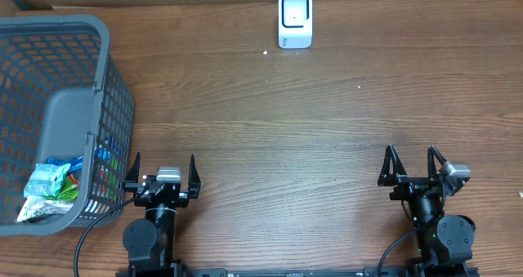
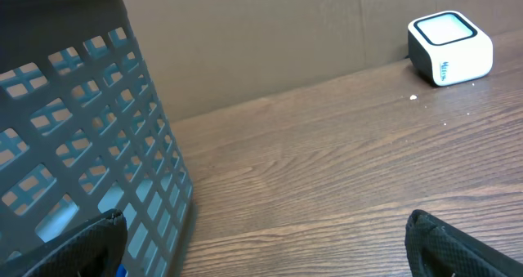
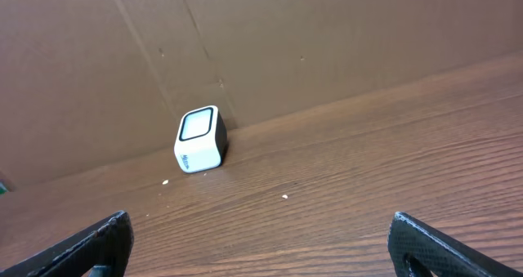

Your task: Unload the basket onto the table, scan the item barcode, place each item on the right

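A white barcode scanner [image 1: 295, 20] with a pale, dark-framed window stands at the far edge of the table; it also shows in the left wrist view [image 2: 450, 47] and the right wrist view [image 3: 200, 140]. Packaged items [image 1: 51, 189], green, blue and white, lie in the near corner of the grey basket [image 1: 98, 40]. My left gripper [image 1: 163, 172] rests open at the near edge, just right of the basket, with nothing between its fingers [image 2: 94, 243]. My right gripper [image 1: 413, 166] rests open at the near right, empty, its fingers [image 3: 441, 243] spread wide.
The basket's mesh wall [image 2: 90, 146] stands close to the left gripper's left finger. A brown cardboard wall [image 3: 286, 48] runs behind the scanner. Small white crumbs [image 1: 265, 52] lie on the wooden table [image 1: 286, 138].
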